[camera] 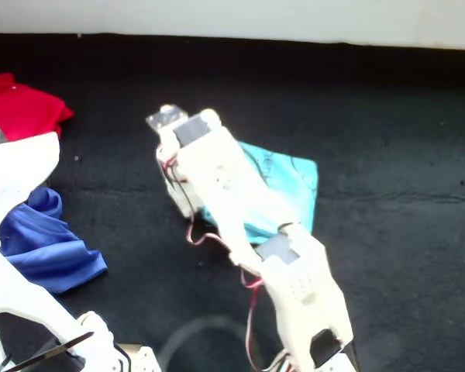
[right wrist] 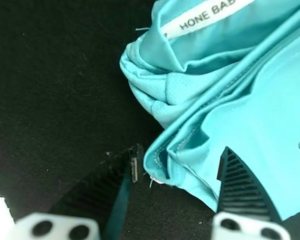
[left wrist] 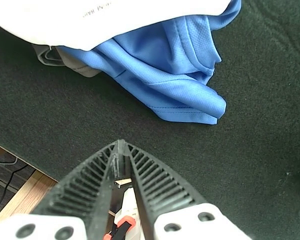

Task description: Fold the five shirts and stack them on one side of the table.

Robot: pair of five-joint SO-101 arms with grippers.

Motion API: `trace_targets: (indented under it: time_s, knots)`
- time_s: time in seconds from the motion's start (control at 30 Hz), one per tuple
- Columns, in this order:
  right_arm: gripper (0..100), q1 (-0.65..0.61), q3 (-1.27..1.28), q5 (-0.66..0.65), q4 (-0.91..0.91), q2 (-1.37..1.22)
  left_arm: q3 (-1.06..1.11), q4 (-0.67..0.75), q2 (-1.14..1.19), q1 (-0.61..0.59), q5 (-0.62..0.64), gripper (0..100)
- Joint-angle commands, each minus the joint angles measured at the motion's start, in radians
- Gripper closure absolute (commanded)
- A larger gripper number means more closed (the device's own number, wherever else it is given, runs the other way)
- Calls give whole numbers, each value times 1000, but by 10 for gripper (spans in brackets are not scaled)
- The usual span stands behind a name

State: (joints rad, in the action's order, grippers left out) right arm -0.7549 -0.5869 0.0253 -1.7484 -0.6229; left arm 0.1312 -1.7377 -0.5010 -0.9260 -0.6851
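Evidently, in the high view our right arm (camera: 232,186) lay stretched over the middle of the black table (camera: 403,263), across the teal shirt (camera: 294,178). We judged that shirt to be the one being worked, since it sat alone and well apart from the others. At the left edge of that view the red shirt (camera: 19,108), the white shirt (camera: 15,170) and the blue shirt (camera: 43,244) lay heaped and touching. They looked crumpled rather than folded, so we took them for a waiting pile, with our left arm (camera: 31,310) parked beside it. In the left wrist view our left gripper (left wrist: 121,150) was clenched, its ribbed jaws meeting at the tips with nothing between them. We read that as an arm held idle out of the way. It hung above bare table near the edge, where a strip of wooden floor (left wrist: 15,200) showed. The blue shirt (left wrist: 175,70) lay near but apart from the tips, tucked partly under the white shirt (left wrist: 90,20). In the right wrist view our right gripper (right wrist: 182,149) was spread wide and grasped nothing. A bunched, hemmed corner of the teal shirt (right wrist: 230,90) sat between its jaws, one jaw over bare table and the other over the cloth. We judged the jaws were set astride that corner so they could pinch it for a fold, though we could not tell whether either tip touched the fabric.
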Motion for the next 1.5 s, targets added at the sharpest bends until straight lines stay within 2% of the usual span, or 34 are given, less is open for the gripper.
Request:
trace_targets:
  time_s: [0.0, 0.1, 0.3, 0.33, 0.63, 0.8, 0.9, 1.1, 1.27, 1.33, 1.47]
  knots:
    - [757, -4, -47, 0, -15, -21, -25, 12, -30, -1, -3, 986]
    - [769, 7, -47, -64, -15, -33, -25, 12, -30, -1, -3, 986]
    - [986, 67, -44, -186, -13, -35, -25, 12, -27, -1, -3, 986]
    - [995, 77, -44, -201, -15, -35, -25, 12, -27, -1, -3, 986]
    - [991, 151, -48, -215, -16, 22, -25, 12, -31, 24, -3, 986]
    - [991, 105, -48, -224, -15, 147, -27, 12, -31, 48, -3, 986]
    - [991, 53, -48, -276, -10, 173, -27, 12, -31, 50, -3, 986]
    - [991, -21, -45, -278, 74, 133, -25, 12, -31, 48, -3, 986]
    - [988, -31, -48, -276, 94, 31, -25, 12, -31, 48, -3, 986]
    - [965, -31, -48, -276, 90, 19, -25, 12, -31, 47, -3, 986]
    - [824, -31, -56, -273, 58, 58, -25, 12, -27, 47, -3, 986]
